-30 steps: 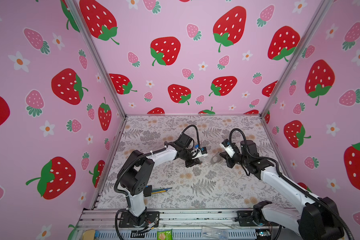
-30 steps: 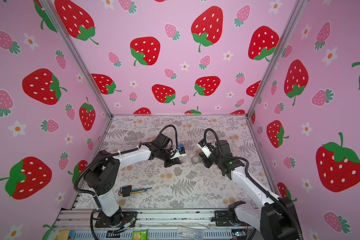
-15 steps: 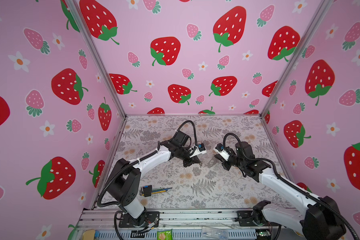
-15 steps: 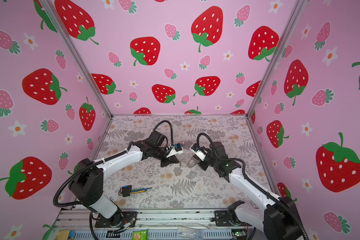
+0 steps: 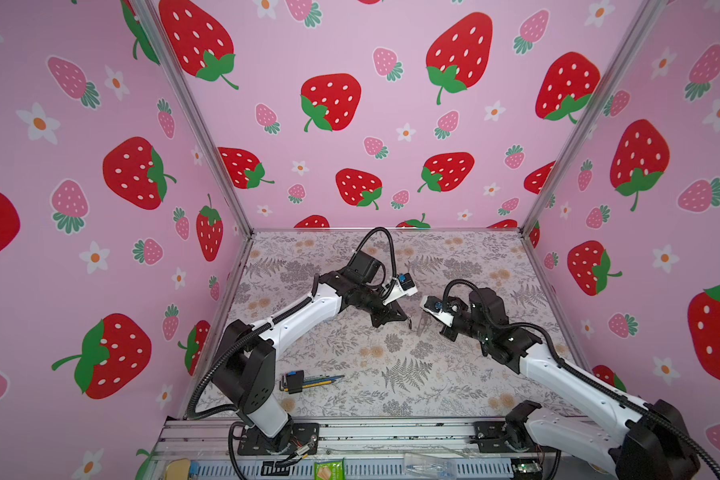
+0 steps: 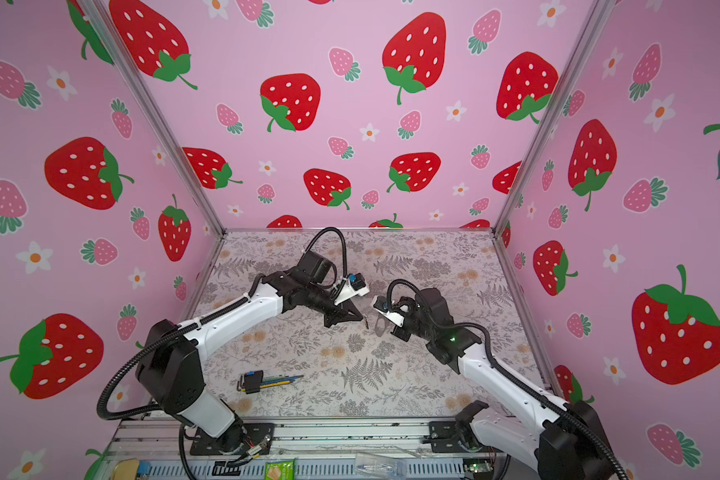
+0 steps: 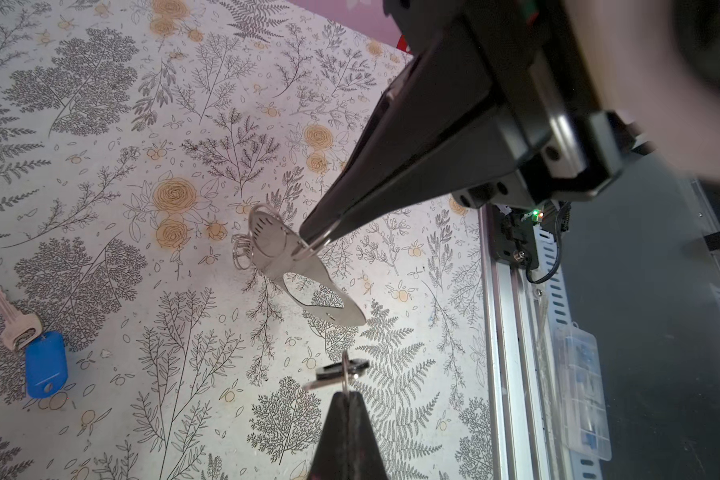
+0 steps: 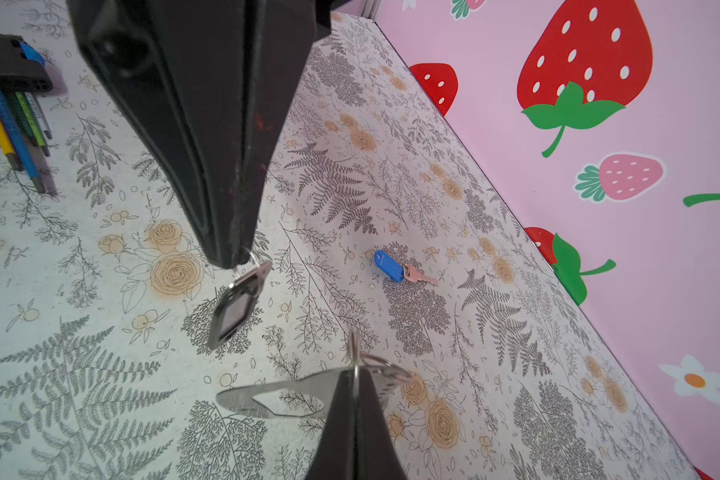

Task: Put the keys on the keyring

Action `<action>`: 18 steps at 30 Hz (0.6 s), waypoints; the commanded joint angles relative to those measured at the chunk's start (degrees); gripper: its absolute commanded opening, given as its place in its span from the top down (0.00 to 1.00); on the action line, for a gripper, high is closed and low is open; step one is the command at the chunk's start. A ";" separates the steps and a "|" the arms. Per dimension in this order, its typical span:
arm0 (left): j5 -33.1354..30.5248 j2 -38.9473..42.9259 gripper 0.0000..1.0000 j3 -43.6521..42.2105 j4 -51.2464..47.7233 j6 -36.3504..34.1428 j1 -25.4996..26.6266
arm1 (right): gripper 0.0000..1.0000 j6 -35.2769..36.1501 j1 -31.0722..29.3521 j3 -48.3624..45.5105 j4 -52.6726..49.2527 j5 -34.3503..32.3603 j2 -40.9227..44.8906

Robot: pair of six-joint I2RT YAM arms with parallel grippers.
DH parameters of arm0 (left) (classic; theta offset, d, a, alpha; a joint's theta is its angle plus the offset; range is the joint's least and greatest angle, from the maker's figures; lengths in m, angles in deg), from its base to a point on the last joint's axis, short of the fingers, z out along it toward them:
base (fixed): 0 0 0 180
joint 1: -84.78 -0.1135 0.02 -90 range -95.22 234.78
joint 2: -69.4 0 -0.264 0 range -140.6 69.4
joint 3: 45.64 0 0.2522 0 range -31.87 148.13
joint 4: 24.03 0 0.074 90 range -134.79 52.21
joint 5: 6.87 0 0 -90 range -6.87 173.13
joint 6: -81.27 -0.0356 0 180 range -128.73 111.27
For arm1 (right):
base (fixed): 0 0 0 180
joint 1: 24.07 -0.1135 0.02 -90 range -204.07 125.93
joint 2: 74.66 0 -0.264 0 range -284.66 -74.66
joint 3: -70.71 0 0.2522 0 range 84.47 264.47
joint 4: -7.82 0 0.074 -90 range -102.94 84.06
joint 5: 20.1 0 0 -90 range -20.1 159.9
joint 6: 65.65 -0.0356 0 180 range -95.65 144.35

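Hex bundle [image 5: 304, 380] sits nr front-left edge of desk [image 5: 391, 374], well apart from your tips. Blue-tag key [image 8: 389, 266] lies flat twd the back edge, untouched. Your L arm [image 5: 300, 316] and R arm [image 5: 558, 374] both reach well above desk middle, tips facing, near but apart. L gripper [image 8: 238, 259] is clamped tight on the ring of black-tag key [image 8: 235, 309], tag dangling below. R gripper [image 7: 308, 239] pinches a ring of keyring [image 7: 271, 239], which hangs btwn the tips, long axis slanting down, cut-out end lowest.
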 commanded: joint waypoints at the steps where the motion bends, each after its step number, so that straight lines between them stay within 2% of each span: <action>1: 3.03 -1.51 1.00 3.71 -3.98 0.20 0.22 | 1.00 3.62 -1.43 -0.38 1.29 -1.64 -0.35; 18: 3.40 -6.32 1.00 11.93 -10.56 -1.26 1.79 | 1.00 4.24 -2.54 -1.43 1.89 -0.52 0.68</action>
